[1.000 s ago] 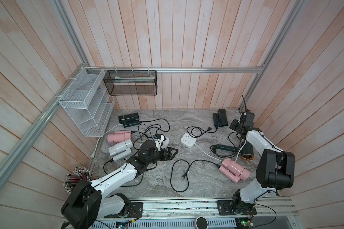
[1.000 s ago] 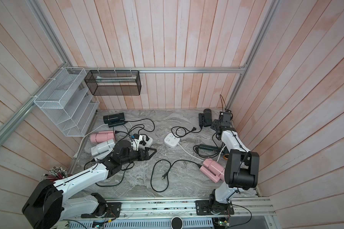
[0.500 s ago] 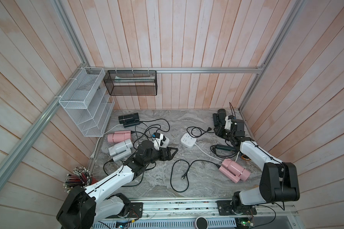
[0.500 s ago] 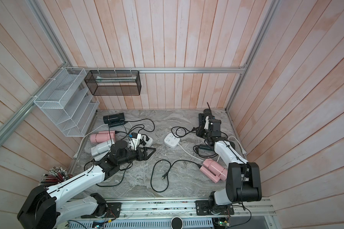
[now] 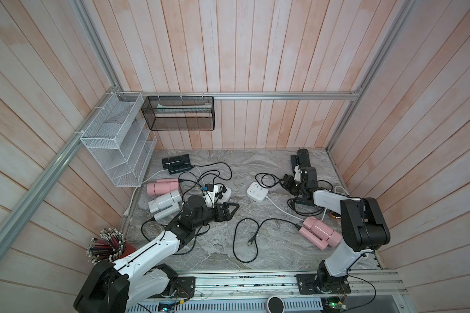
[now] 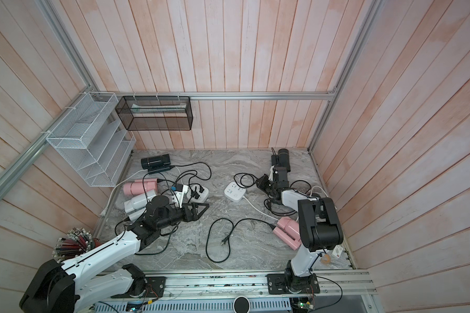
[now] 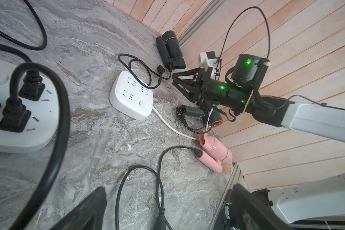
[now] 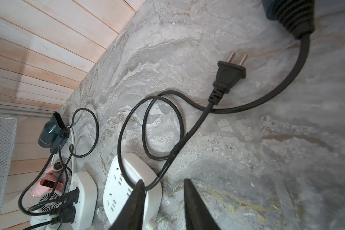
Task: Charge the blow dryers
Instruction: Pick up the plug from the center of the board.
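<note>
Honestly, this step comes down to how you pick up the plug. So the right tool [image 8: 163, 180] has its fingers a little apart with nothing pinched between them. It hangs low over the marble surface [image 5: 215, 252], just beside the empty power strip [image 5: 257, 191] in the middle of both top views.

The two-prong plug [image 8: 229, 76] lies flat close by. Its cord [image 8: 187, 137] looks like it runs to the black blow dryer [image 5: 301, 161] at the upper right of the surface.

I'd grab the plug by its black body, never the cord, with the prongs poking out clear. Then turn it so the prongs line up with a slot pair and push straight down. That cord loops across the strip, so watch it doesn't drag the strip sideways.

The left tool [image 5: 229, 211] is spread wide and empty, left of centre near the loaded power strip [image 5: 220, 191], which has plugs in it. It could pin the empty strip while the other pushes.

The pink blow dryer [image 5: 320, 234] at lower right has its own unplugged end [image 5: 251, 241] lying loose too.
</note>
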